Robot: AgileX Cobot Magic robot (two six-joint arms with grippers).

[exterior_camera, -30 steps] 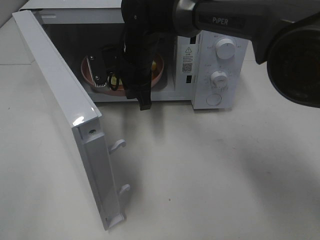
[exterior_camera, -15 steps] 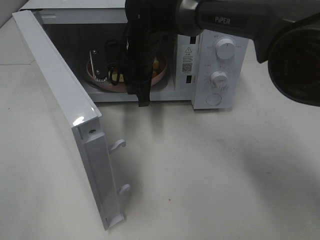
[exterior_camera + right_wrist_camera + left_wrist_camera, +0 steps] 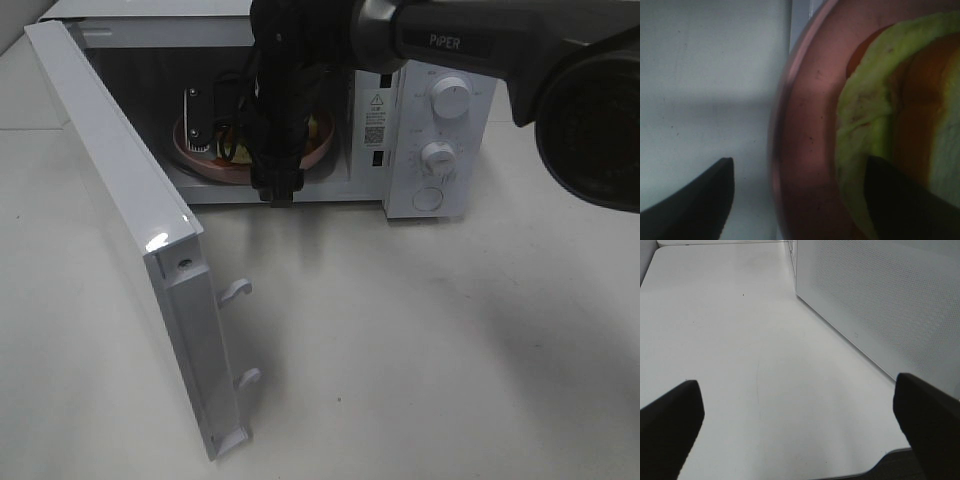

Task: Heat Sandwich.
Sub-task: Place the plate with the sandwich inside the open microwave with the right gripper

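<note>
Two grippers, left gripper (image 3: 800, 430) and right gripper (image 3: 800, 200), both spread wide, gripping nothing
We see the pink plate (image 3: 805, 150) rim between the right fingers, the sandwich (image 3: 875, 115) on it just beside one finger, inside the microwave (image 3: 405, 190)

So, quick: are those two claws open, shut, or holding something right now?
Left gripper: open, holding nothing.
Right gripper: open, astride the rim of the round pink plate, not gripping it.
</note>
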